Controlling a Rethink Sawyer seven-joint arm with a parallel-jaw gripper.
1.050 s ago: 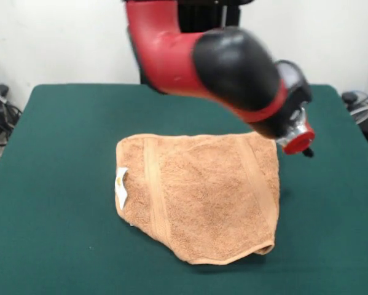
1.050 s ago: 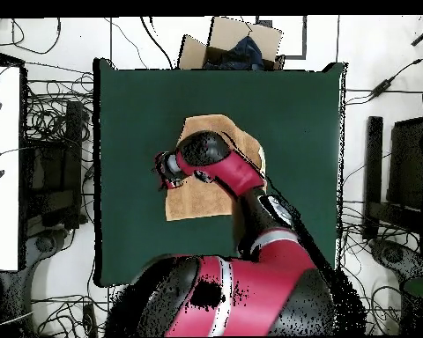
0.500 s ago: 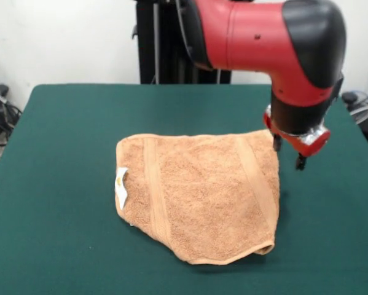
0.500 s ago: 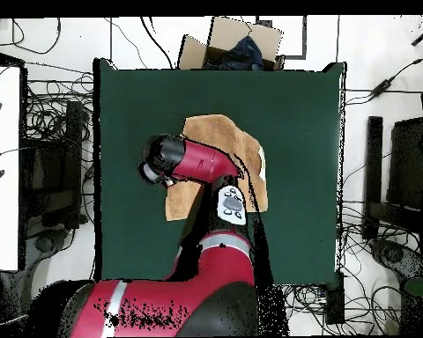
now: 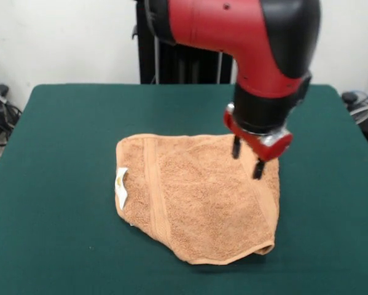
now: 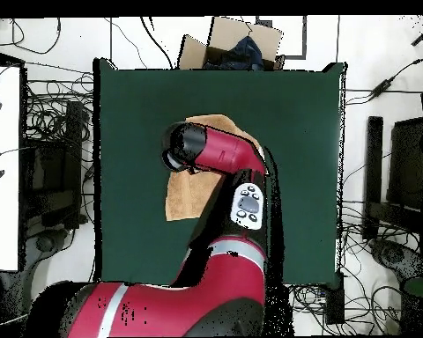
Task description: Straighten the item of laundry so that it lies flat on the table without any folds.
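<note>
On the dark green table (image 5: 61,153), near its middle, lies the tan-orange towel (image 5: 196,196), not yet flat: its outline is irregular rather than square, and the edge nearest the front camera curls over in a small rolled fold at one corner. Two woven border bands (image 5: 156,196) run across the cloth (one close to each side), and a white label (image 5: 121,186) with yellow print sticks out at the edge on the picture's left in the front view. Above the opposite side of the towel hangs the gripper (image 5: 246,158), mounted under a red ring at the end of the red and black arm (image 5: 245,37); its two dark fingers (image 5: 236,147) point downward and stand apart with a clear gap between them, holding nothing. Whether the tips touch the terry surface cannot be told from the front view. Seen from overhead, the arm covers much of the towel (image 6: 184,198), leaving one corner and a strip of the far edge exposed, and the gripper itself is hidden beneath the wrist.
</note>
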